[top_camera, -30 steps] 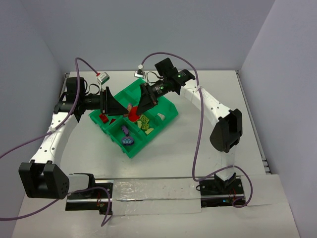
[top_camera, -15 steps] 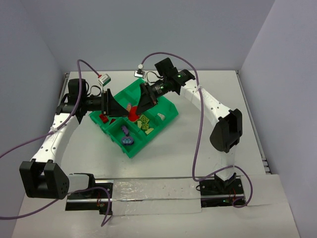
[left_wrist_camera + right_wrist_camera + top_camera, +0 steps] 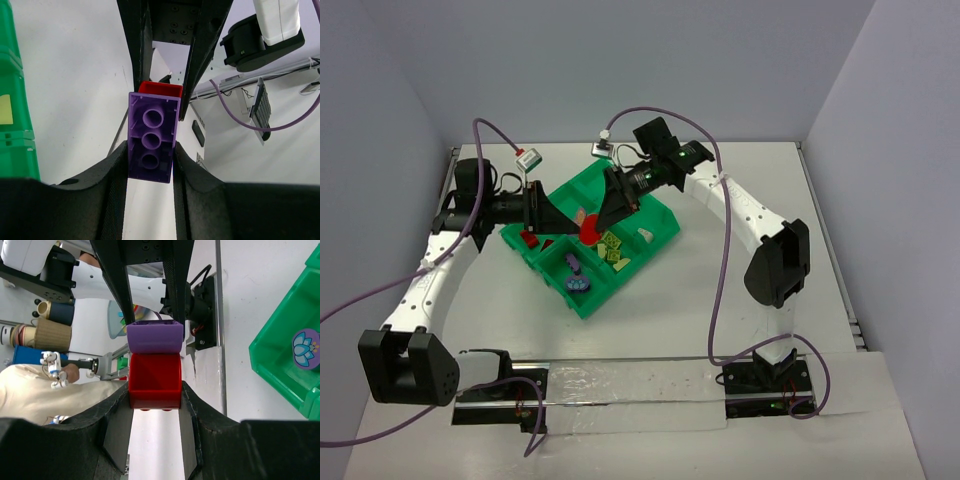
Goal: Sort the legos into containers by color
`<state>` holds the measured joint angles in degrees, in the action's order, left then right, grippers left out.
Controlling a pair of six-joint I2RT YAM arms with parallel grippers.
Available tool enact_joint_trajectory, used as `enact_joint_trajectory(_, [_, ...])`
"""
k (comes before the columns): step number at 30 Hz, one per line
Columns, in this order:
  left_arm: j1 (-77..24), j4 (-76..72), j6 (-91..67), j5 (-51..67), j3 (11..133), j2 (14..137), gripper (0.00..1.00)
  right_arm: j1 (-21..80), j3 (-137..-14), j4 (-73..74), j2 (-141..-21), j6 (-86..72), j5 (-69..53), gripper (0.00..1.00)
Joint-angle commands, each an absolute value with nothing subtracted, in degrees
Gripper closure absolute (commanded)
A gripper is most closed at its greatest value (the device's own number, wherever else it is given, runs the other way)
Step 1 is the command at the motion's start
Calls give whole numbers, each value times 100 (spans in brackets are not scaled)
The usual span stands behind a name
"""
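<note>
Surface: I see a white matte table top [image 3: 660, 310], with both arm bases on a clear strip [image 3: 620, 385] along the near edge. Pale grey walls [image 3: 620, 70] close the table in on three sides. Purple cables [image 3: 718, 300] trail from each arm.

The bright green plastic tray [image 3: 658, 215] sits mid-table, turned at an angle.

The left gripper [image 3: 150, 152] is clenched on a purple plastic lego brick [image 3: 152, 142]. The right gripper [image 3: 155, 389] is clenched on a red plastic lego brick [image 3: 155, 380]. The two bricks are stuck together, and the pair hangs in the air over the tray's middle, between the two grippers.

In the tray, in separate compartments: purple pieces [image 3: 578, 277], yellow-green pieces [image 3: 613, 245], red pieces [image 3: 530, 238] and one white piece [image 3: 645, 235].

(The right wrist camera looks past the table at room clutter too jumbled for me to name.)
</note>
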<state>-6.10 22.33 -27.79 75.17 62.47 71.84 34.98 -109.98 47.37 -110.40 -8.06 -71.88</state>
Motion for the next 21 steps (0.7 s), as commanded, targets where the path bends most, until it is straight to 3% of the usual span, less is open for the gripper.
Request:
enact_joint_trajectory(1, [-346,2205,-2880,7227,6241,6942,100,3512,-10808,4526,-10753,-660,-6973,100])
enact_joint_trajectory(8, [364,1413,-3596,7018,5760,6697,100,3454,-10385,4565,-10528,-550,-6843,100])
enact_joint_trajectory(14, [360,2824,-2866,5611,5650,6916,100,3294,-10243,4379,-10308,-825,-5734,100])
enact_joint_trajectory(21, [149,3347,-2771,4257,5200,6852,100,2992,-9600,3219,-9565,-1610,-4209,100])
